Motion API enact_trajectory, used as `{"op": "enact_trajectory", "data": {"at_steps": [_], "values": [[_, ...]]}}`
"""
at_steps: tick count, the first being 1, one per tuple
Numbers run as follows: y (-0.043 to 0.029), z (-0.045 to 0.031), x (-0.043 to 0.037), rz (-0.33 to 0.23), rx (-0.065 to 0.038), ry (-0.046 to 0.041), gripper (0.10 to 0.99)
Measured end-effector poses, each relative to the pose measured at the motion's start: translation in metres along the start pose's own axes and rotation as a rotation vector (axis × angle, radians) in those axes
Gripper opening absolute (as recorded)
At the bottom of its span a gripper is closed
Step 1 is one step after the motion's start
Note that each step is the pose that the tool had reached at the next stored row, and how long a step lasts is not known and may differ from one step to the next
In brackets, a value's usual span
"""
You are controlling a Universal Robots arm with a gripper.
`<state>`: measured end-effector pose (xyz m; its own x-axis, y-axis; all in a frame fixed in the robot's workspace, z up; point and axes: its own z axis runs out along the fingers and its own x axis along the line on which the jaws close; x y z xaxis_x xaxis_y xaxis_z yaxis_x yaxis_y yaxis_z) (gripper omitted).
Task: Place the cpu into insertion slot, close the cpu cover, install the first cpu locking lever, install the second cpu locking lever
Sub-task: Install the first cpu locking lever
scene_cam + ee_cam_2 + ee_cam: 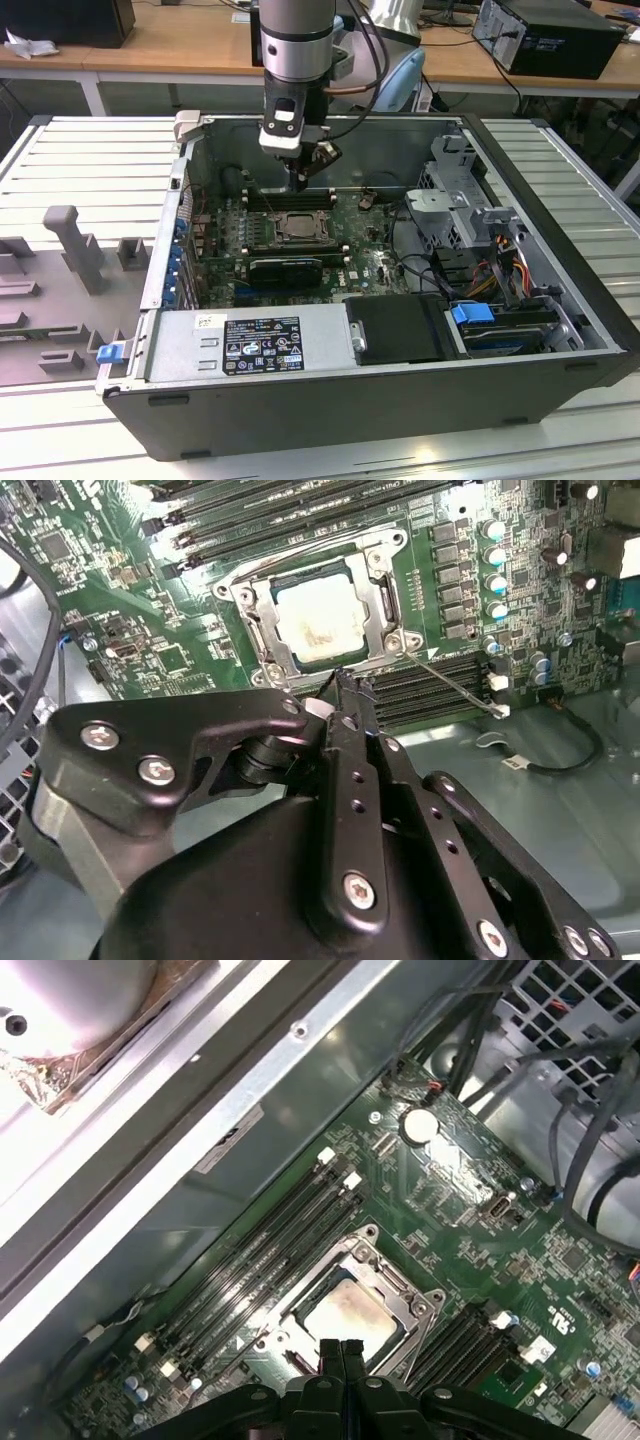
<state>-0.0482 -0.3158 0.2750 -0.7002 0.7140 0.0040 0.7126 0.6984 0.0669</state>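
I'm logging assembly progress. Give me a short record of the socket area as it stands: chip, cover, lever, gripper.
cpu: seated in the insertion slot, pale top showing
cpu cover: lying flat, framing the chip
lever: a thin rod angles out from a socket corner over the memory slots; latch state unclear
gripper: shut, tips at the cover's edge; contact unclear

It looks like a robotics lab or electronics workshop: an open black desktop computer case (380, 400) lies mid-frame on a ribbed silver aluminium workbench (90, 150), grey moulded fixtures (75, 245) sit at the left edge, and pale wooden desks (180, 45) with a black computer tower (550, 35) line the top.
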Motion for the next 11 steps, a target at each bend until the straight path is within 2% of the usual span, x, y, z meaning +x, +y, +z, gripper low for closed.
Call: {"op": "enact_trajectory", "data": {"at_steps": [9, 11], "values": [[0.0000, 0.0000, 0.0000, -0.079, 0.000, 0.0053, 0.106], [0.0000, 0.0000, 0.0000, -0.110, 0.000, 0.0074, 0.106]]}}
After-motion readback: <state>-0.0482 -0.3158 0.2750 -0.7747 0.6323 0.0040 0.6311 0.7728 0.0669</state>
